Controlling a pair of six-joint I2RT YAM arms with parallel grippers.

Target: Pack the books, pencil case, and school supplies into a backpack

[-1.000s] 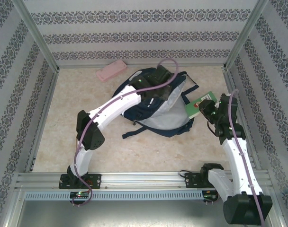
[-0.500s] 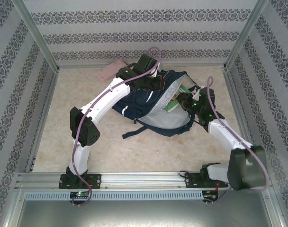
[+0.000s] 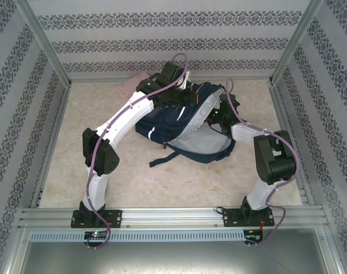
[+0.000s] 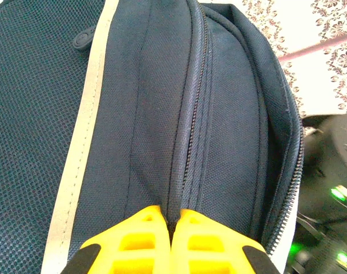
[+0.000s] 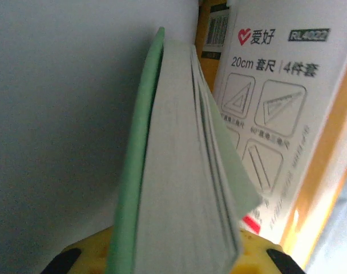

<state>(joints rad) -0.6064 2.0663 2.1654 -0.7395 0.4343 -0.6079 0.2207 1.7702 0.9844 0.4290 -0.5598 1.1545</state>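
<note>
The navy backpack (image 3: 182, 128) lies mid-table with its grey-lined mouth facing right. My left gripper (image 3: 188, 96) is shut on a fold of its fabric beside the zipper (image 4: 188, 114), holding the top edge up; the yellow fingers (image 4: 133, 240) pinch the cloth, with the left gripper (image 4: 172, 220) closed tight. My right gripper (image 3: 214, 117) reaches into the mouth, shut on the small green book (image 5: 179, 171). Inside, next to the book, stand the white packet with red markings (image 5: 270, 91) and a yellow-orange book (image 5: 210, 28). The pink pencil case (image 3: 132, 85) lies at the back left.
Grey lining (image 5: 59, 114) lies close on the green book's left side. A dark strap (image 3: 162, 158) trails from the bag toward the front. Patterned walls and metal rails (image 3: 287, 131) close the table in on three sides.
My right arm swung in from the right edge and carried the green book into the backpack's mouth. The left gripper lifted the bag's top edge a little toward the back.
</note>
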